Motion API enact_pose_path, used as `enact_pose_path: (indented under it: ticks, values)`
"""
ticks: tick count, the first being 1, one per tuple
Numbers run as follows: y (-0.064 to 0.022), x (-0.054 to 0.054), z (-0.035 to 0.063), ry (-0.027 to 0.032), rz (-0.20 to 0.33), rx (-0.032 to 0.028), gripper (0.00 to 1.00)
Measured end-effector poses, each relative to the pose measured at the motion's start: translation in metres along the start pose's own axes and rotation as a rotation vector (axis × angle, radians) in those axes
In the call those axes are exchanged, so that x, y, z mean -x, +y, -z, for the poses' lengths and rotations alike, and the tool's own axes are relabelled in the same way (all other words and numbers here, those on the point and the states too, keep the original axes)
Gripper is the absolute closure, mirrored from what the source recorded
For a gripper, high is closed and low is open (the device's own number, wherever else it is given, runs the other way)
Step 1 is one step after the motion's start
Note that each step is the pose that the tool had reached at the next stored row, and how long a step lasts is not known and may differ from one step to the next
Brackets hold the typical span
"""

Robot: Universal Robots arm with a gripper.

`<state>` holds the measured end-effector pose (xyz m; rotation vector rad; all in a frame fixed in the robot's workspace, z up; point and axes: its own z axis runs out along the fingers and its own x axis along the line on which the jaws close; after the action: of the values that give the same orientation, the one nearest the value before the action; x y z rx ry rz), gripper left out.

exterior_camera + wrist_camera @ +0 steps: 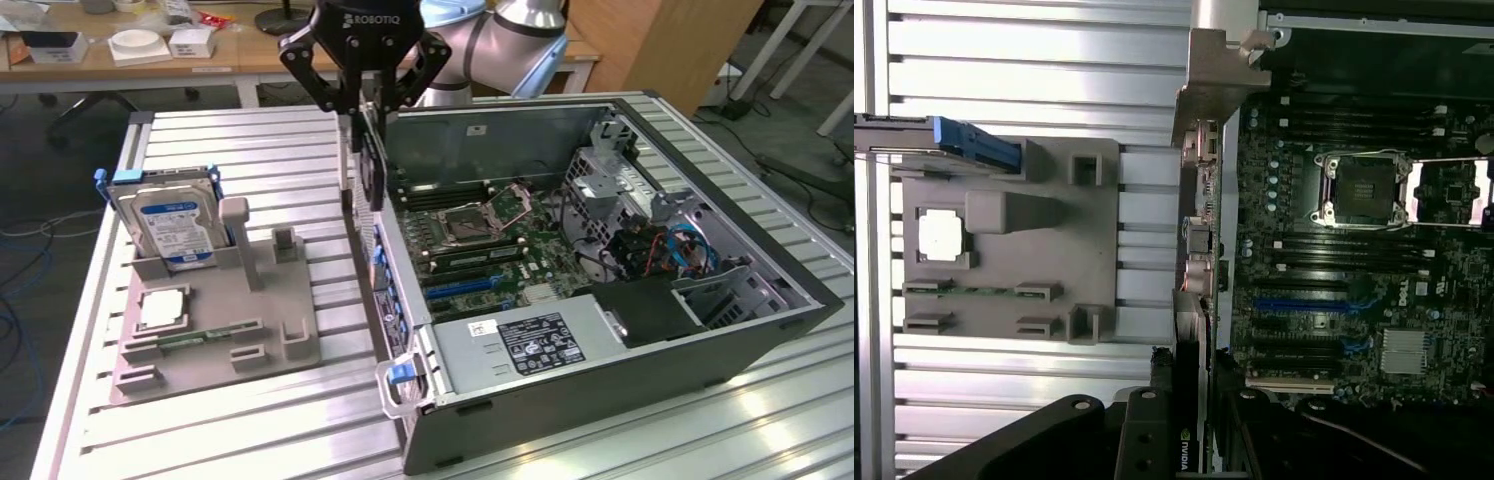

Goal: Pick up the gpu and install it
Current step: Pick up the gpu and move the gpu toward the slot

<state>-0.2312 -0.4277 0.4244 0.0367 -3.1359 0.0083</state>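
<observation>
The gpu point(374, 175) hangs upright, edge toward the camera, a thin dark card over the left wall of the open computer case point(747, 335). My gripper point(366, 108) is shut on its top edge, with the black fingers pinching both faces. In the wrist view the gpu point(1201, 240) shows edge-on with its silvery bracket leading, and my gripper point(1192, 392) is clamped on the dark end. It sits above the case's edge, beside the motherboard point(1354, 260) and its blue expansion slots point(1304, 305). The card is clear of the slots.
A grey fixture tray point(254, 335) lies on the slatted metal table on the exterior view's left. It holds an upright hard drive point(171, 225), a green memory stick point(200, 337) and a square chip point(160, 308). The power supply point(527, 345) fills the case's near corner.
</observation>
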Motion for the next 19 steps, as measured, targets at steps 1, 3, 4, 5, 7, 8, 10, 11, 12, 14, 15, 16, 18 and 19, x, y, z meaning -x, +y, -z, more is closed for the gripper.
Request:
enact_pose_path:
  ticks: [1, 3, 4, 5, 7, 8, 10, 11, 12, 14, 15, 16, 18, 19]
  values:
    - [0.0, 0.002, 0.0, -0.0001, 0.0, 0.0, 0.74]
    - [-0.0001, 0.005, 0.0, 0.0, 0.0, 0.0, 0.74]
    - [-0.0001, 0.006, -0.0001, -0.0001, 0.0, 0.0, 0.74]
    - [-0.0002, 0.007, -0.0001, 0.0, 0.0, -0.0001, 0.74]
    - [-0.0002, 0.01, -0.0001, -0.0001, 0.0, 0.0, 0.74]
    - [-0.0002, 0.011, -0.0001, -0.0001, 0.0, 0.0, 0.74]
    - [-0.0003, 0.013, -0.0001, 0.0, 0.0, -0.0001, 0.74]
    - [-0.0003, 0.014, -0.0002, 0.0, 0.0, -0.0001, 0.74]
    - [-0.0003, 0.015, -0.0002, 0.0, 0.0, -0.0001, 0.74]
    - [-0.0004, 0.017, -0.0002, 0.0, 0.0, -0.0001, 0.74]
    - [-0.0004, 0.018, -0.0002, 0.0, 0.001, -0.0001, 0.74]
    - [-0.0005, 0.02, -0.0003, -0.0001, 0.001, 0.0, 0.74]
    - [-0.0006, 0.024, -0.0003, 0.0, 0.001, 0.0, 0.74]
    - [-0.0006, 0.026, -0.0003, 0.0, 0.001, 0.0, 0.74]
